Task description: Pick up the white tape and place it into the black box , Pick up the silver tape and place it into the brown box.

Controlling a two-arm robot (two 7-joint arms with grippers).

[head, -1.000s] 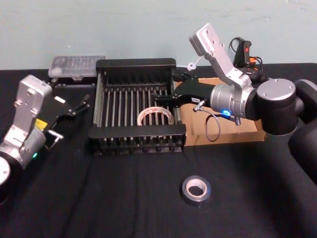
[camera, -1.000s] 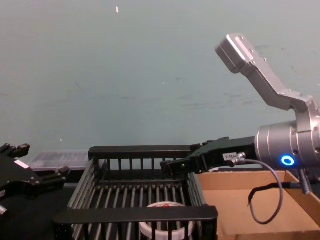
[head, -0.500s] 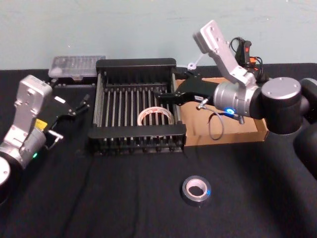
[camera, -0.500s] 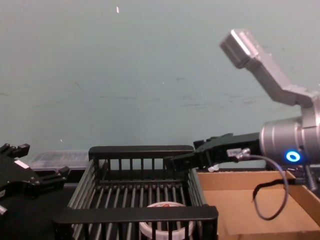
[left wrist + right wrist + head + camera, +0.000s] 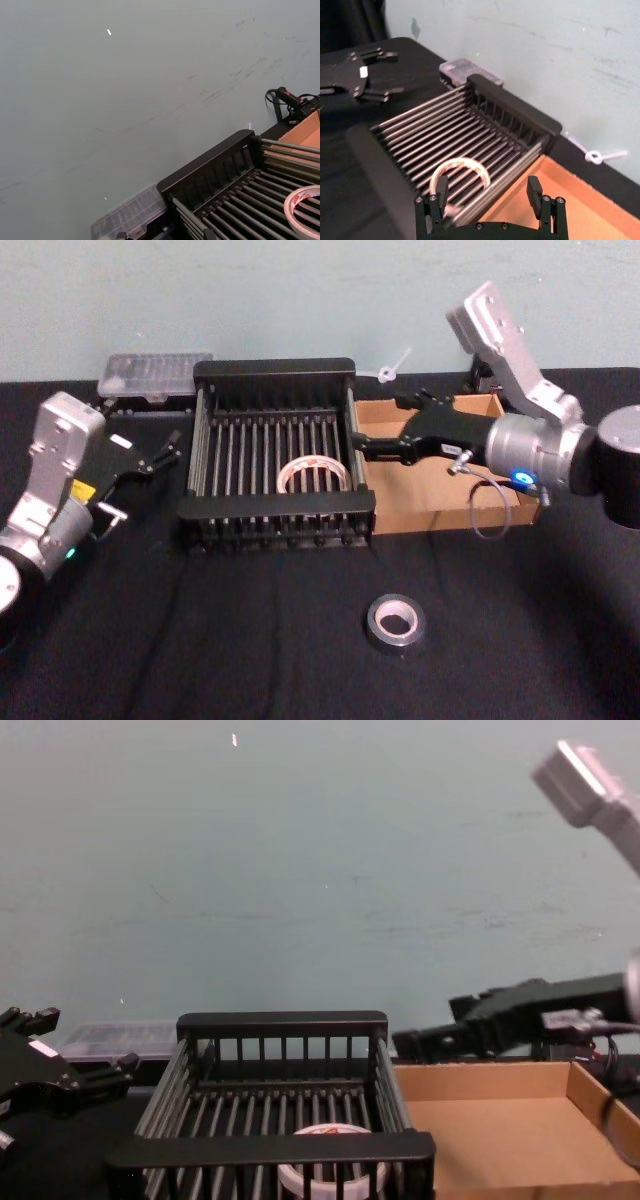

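Bench: covered in black cloth, set against a pale teal wall.

Black box: slatted crate at the middle of the bench, its right side touching the brown box. Also seen from the front in the chest view.

White tape: lies flat on the bars inside the black box, toward the near right part of it. Its rim with red markings shows low in the chest view, and in the right wrist view it rests on the bars.

Brown box: shallow cardboard tray just to the right of the black box, holding nothing that can be seen.

Silver tape: lies flat on the bench in front of both boxes, well apart from them, nearer the robot.

Right gripper: held in the air above the left edge of the brown box, beside the black box's right wall, pointing left. Its fingers are spread wide and grip nothing. In the chest view it reaches in from the right above the brown box.

Left gripper: parked at the left of the bench, clear of the black box; fingers spread, holding nothing.

Clear plastic case: on the bench behind the left gripper, beside the black box's far left corner.
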